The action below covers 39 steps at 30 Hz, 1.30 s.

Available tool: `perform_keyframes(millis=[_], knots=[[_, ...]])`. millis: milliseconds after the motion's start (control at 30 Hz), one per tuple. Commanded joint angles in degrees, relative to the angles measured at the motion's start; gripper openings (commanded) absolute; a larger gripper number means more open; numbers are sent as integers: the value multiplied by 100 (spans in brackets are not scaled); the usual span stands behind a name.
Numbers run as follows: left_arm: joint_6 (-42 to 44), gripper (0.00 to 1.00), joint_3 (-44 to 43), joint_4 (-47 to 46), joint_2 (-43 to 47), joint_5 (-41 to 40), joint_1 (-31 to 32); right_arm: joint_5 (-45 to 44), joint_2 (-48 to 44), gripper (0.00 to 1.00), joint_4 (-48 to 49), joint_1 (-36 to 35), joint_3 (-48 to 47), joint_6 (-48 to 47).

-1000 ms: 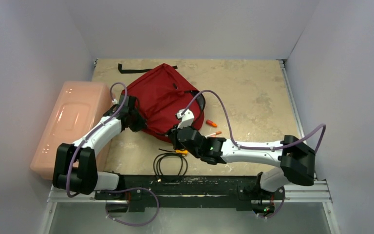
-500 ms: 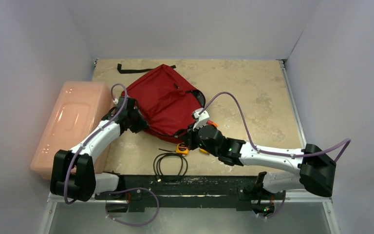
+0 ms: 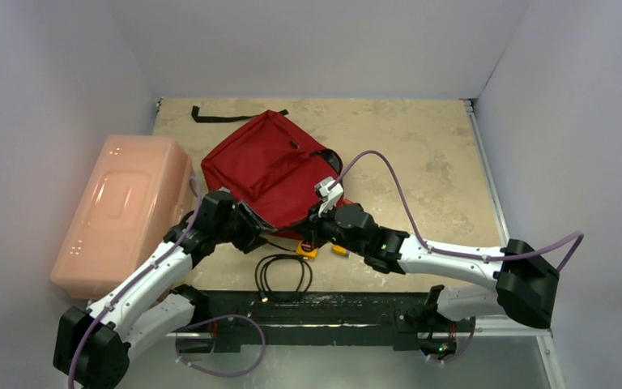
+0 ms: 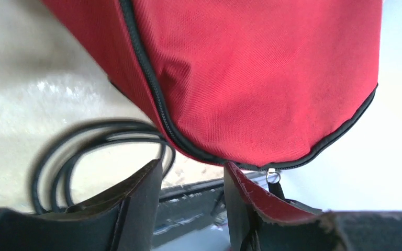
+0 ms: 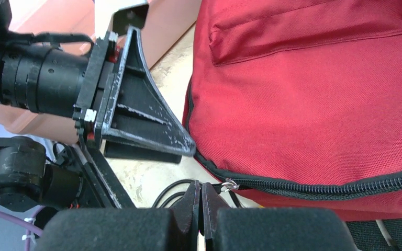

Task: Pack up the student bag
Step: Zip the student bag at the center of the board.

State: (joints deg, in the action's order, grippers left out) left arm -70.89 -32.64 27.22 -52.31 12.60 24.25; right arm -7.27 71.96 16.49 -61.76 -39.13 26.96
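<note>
1. A black rail [image 3: 332, 304] runs along the near edge of the tabletop [image 3: 421, 154], with both arm bases bolted to it.
2. Just beyond the rail, a coil of black cable [image 3: 283, 274] lies flat near the middle of the near edge. A small yellow-and-black item [image 3: 306, 251] lies just past it, by the bag's near corner.
3. The left end effector [image 4: 192, 166] is spread, with nothing between its fingers. It is level with the near corner of the student bag [image 3: 271, 170].
4. The right end effector [image 5: 200, 185] is pressed together. Its tips are right beside the metal ring of the zipper pull [image 5: 230, 184]; whether they pinch the pull's tab cannot be told.
5. The student bag is dark red woven fabric, soft and slightly rumpled. A black zipper [image 5: 319, 185] follows its near edge and looks closed along the stretch in view. A stitched flap or pocket seam crosses its upper face.
6. The bag lies flat, left of the tabletop's centre, reaching from near the cable toward the far edge.
7. A pale pink rigid box [image 3: 121, 211] lies lengthwise along the left edge, close to the bag.
8. A black strap [image 3: 210, 115] trails along the far edge near the far left corner.
9. The tabletop is beige, mottled and scuffed, with plain pale walls [image 3: 316, 40] on three sides.
</note>
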Motion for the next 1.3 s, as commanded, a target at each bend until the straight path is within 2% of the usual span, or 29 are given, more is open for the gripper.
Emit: perform_keyframes(millis=[0,267,367,467,500,633,933,1167,1267], knots=[[-1678,45,99,-413,272,-135,384,225,-10,0,472,-21,-67,-155],[-1872,39,398,-1143,-141,-356,606,49,-248,0,295,-21,27,-86],[-1729,23,558,-1460,-294,-646,602,55,-369,0,336,-21,171,-70],[-1504,2,582,-1588,-285,-909,603,38,-476,0,242,-21,255,-56],[-1439,0,567,-1496,-256,-974,604,-20,-534,0,180,-14,288,-36],[-1114,0,578,-1081,-18,-1436,607,-163,-838,0,-33,220,451,-53],[-621,0,804,-435,244,-2075,593,179,-1309,0,-493,1380,578,-15],[-83,0,884,-217,637,-2339,583,973,-703,0,-229,2659,336,80],[429,0,799,-141,750,-2362,590,1440,-469,0,-55,2947,176,-241]])
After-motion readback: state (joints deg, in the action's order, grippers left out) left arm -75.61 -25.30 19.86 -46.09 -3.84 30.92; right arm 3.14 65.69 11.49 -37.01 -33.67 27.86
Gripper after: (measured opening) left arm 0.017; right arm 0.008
